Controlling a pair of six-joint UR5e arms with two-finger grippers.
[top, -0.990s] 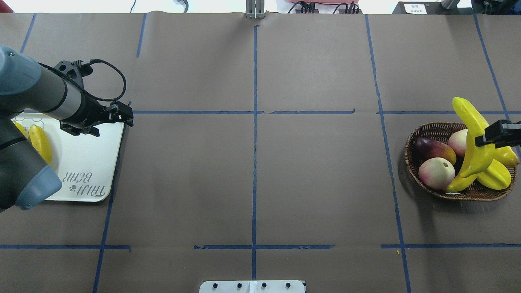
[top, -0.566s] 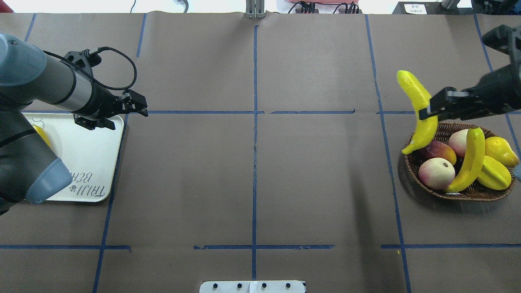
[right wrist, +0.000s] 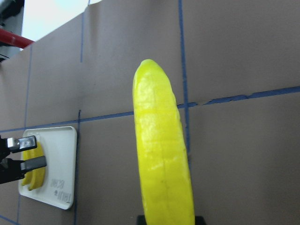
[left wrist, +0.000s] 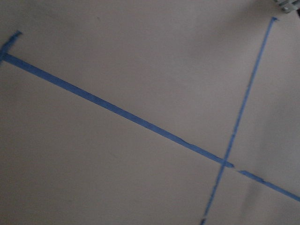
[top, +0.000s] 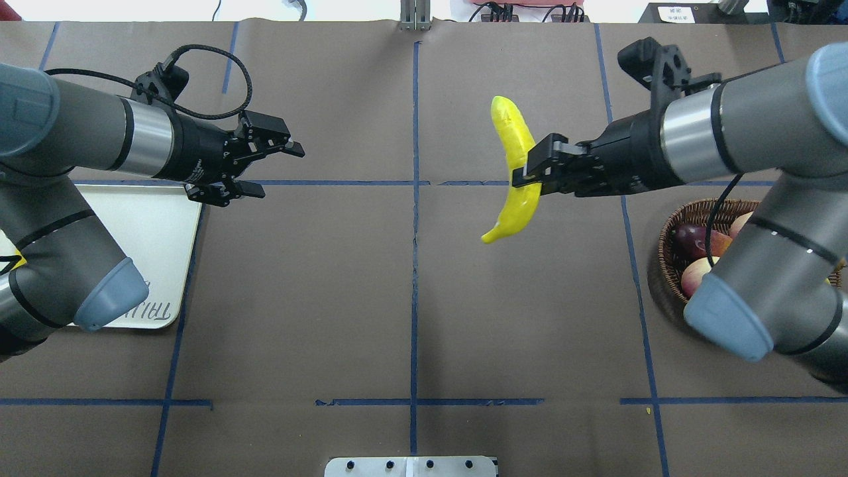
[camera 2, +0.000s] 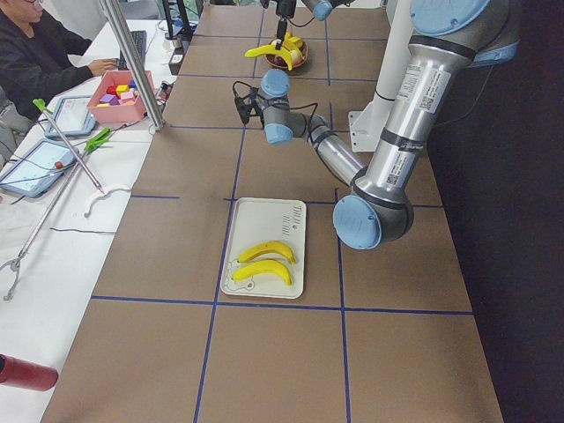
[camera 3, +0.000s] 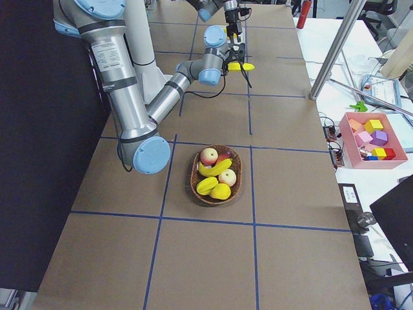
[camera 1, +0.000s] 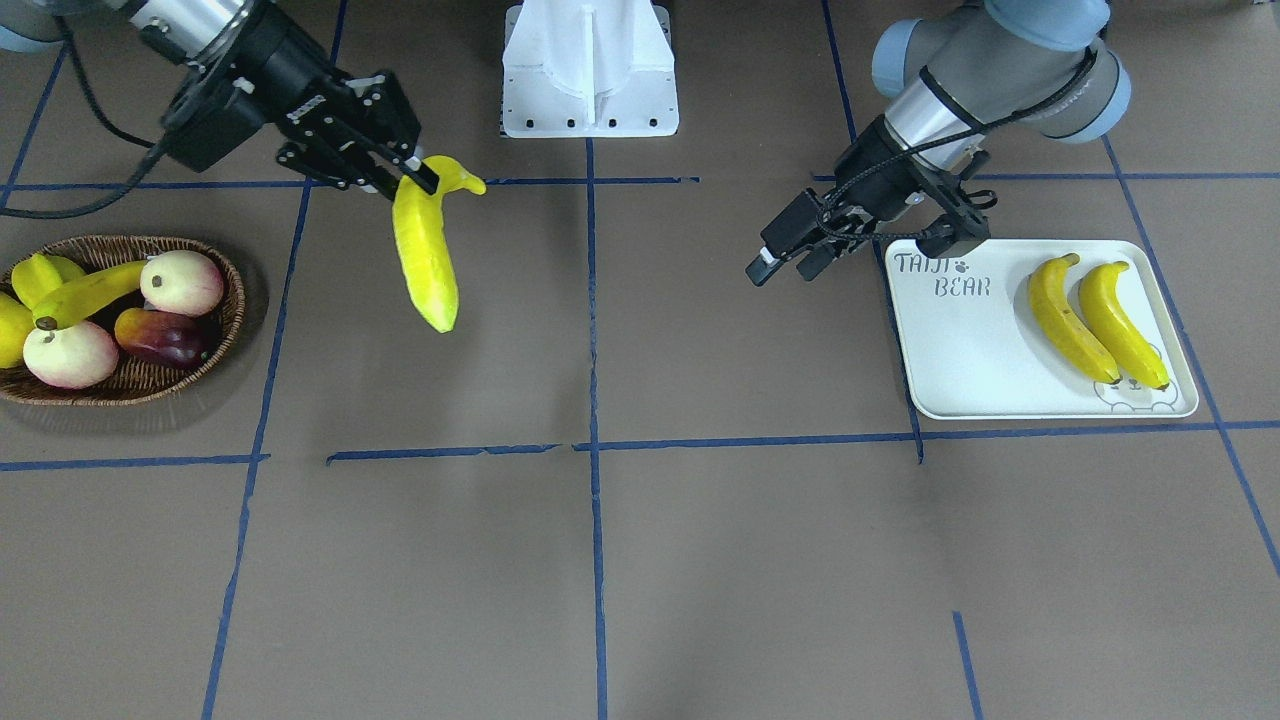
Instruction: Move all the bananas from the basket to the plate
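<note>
My right gripper (top: 530,173) is shut on a banana (top: 513,165) and holds it in the air above the table, right of the middle line. From the front the banana (camera 1: 425,250) hangs tip-down from the right gripper (camera 1: 405,178). One more banana (camera 1: 90,292) lies in the wicker basket (camera 1: 200,355). On the white plate (camera 1: 960,340) two bananas (camera 1: 1065,315) (camera 1: 1120,310) lie side by side. My left gripper (top: 281,172) is open and empty, just past the plate's (top: 159,225) inner edge and pointing at the middle of the table.
The basket also holds two peaches (camera 1: 70,355), a dark mango (camera 1: 165,338), a starfruit (camera 1: 40,275) and a lemon (camera 1: 8,330). The white robot base (camera 1: 590,70) stands at the table's edge. A person (camera 2: 44,53) sits at a side table with a pink box (camera 2: 119,97).
The right gripper lifted the banana out of the basket and carried it toward the table's middle. The left gripper moved off the plate toward the middle and stayed open.
</note>
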